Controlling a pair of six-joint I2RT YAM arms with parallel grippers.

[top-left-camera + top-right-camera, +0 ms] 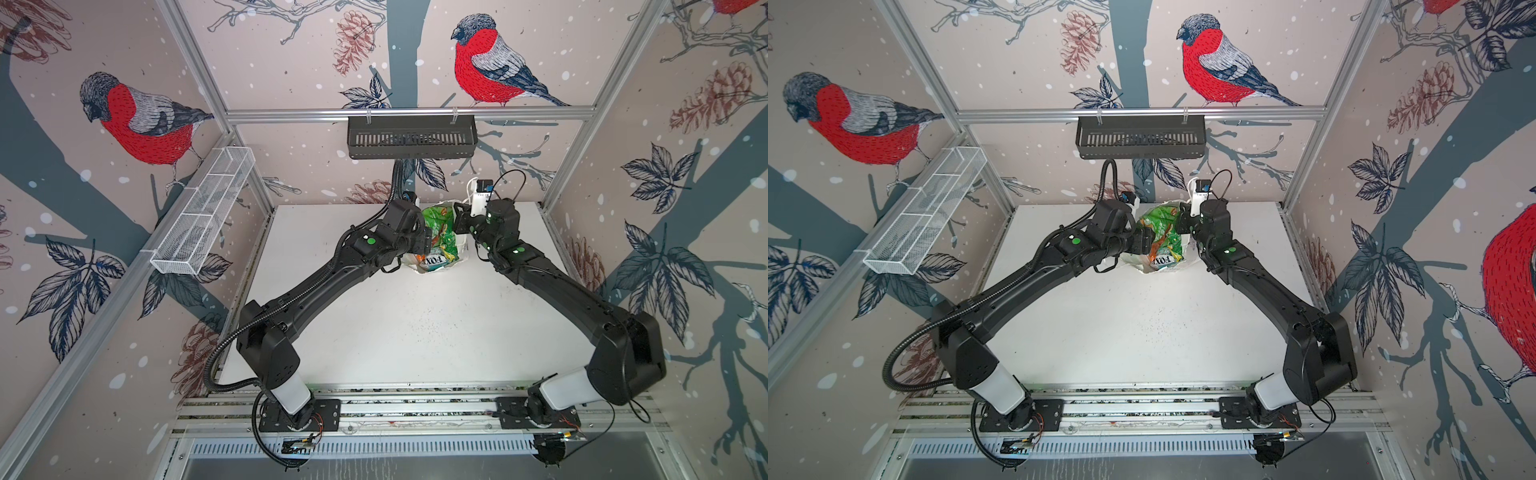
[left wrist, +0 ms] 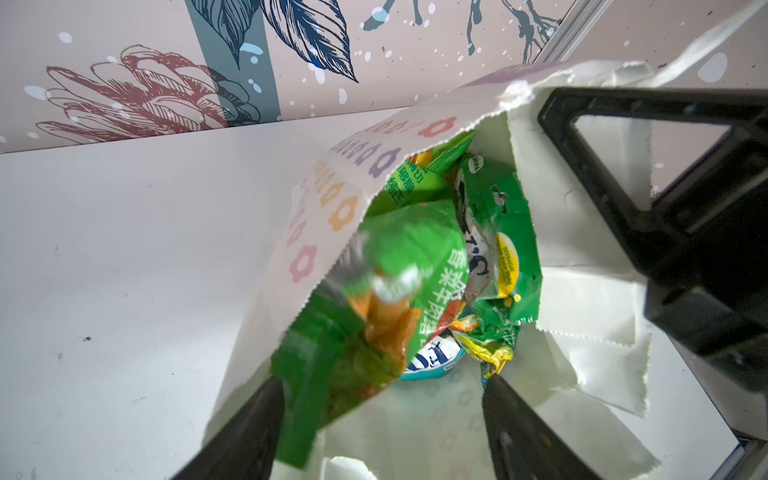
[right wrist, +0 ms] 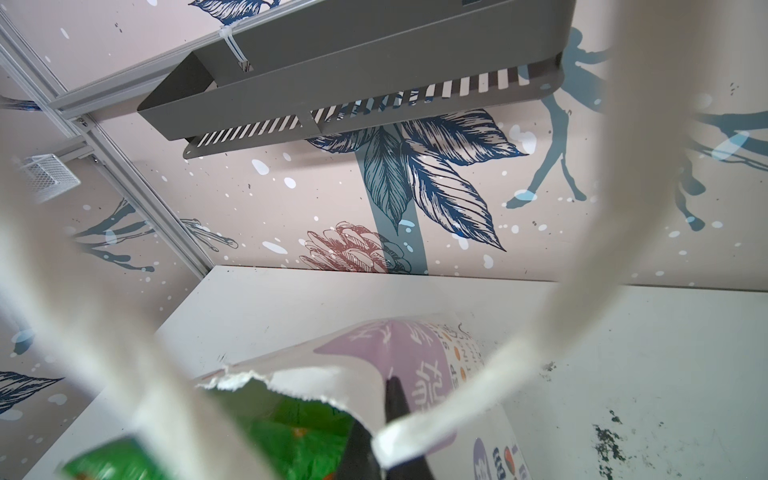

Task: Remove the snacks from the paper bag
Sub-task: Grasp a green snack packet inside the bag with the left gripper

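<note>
The white paper bag (image 1: 462, 248) (image 1: 1133, 261) stands at the back middle of the table with its mouth facing up. Several snacks (image 1: 440, 230) (image 1: 1163, 232) fill the mouth, mostly green foil packets. A teal packet (image 2: 436, 359) and a yellow one (image 2: 492, 353) lie deeper in. My left gripper (image 2: 382, 419) (image 1: 424, 249) is open at the mouth. A blurred green packet (image 2: 374, 299) hangs loosely by one of its fingers (image 2: 249, 432). My right gripper (image 3: 388, 415) (image 1: 457, 218) is shut on the bag's torn upper rim (image 3: 316, 382) and holds it up. The bag's white handles (image 3: 582, 291) loop blurred in front of the right wrist camera.
The back wall stands close behind the bag. A black slotted tray (image 1: 411, 141) hangs on the back rail above it. A white mesh basket (image 1: 203, 216) is fixed to the left wall. The white table (image 1: 415, 324) stretches in front of the bag.
</note>
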